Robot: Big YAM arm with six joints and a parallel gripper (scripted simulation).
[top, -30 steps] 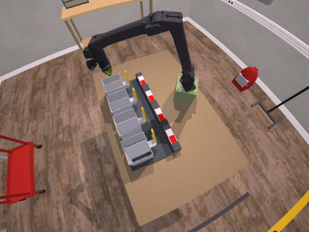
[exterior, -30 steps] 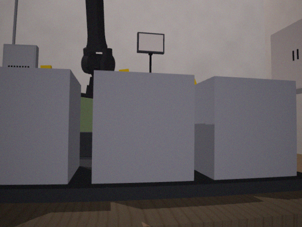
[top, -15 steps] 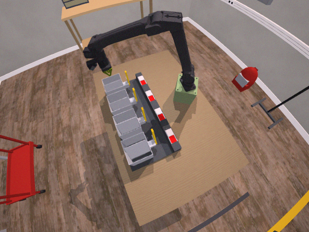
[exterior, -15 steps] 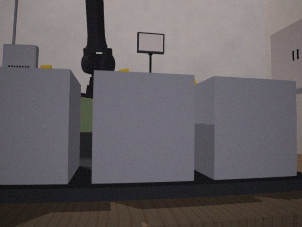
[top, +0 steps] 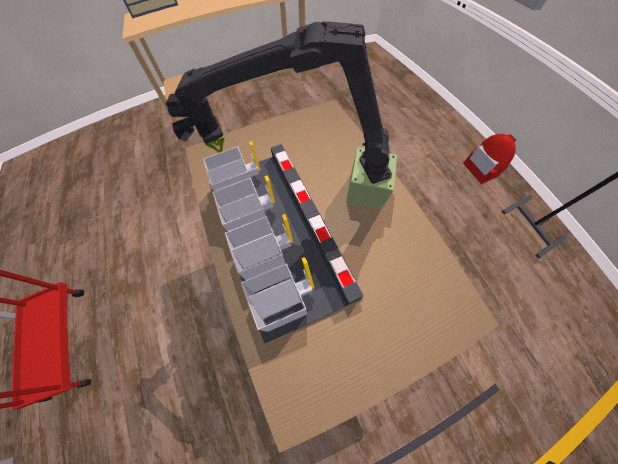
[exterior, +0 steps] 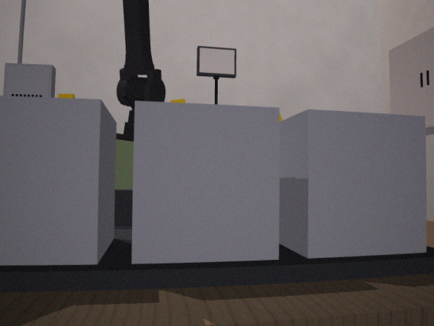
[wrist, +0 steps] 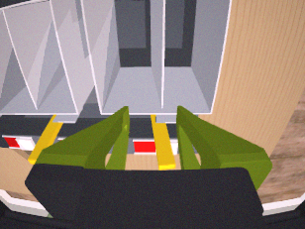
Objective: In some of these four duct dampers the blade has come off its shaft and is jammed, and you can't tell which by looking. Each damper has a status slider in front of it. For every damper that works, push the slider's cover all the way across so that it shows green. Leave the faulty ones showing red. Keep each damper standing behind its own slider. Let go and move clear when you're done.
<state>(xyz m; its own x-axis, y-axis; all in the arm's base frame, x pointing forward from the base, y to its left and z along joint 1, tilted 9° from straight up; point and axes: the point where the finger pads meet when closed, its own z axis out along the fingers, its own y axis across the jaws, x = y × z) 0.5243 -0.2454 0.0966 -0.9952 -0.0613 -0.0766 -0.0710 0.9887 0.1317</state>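
Pincer (top: 216,146) part-open, holding nothing, hovers behind end damper (top: 226,165); all four sliders (top: 316,225) show red.

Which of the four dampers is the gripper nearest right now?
The end damper of the row, farthest from the red cart. The gripper hangs just beyond its outer side, fingers partly open and empty; the other three dampers trail away from it.

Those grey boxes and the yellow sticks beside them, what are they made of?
The boxes look like thin sheet metal: flat matte grey walls with pale edges, open on top, though painted plastic would look the same. The yellow sticks look like painted rods or plastic: an even, bright colour without grain or shine. The tan board under them looks like wood.
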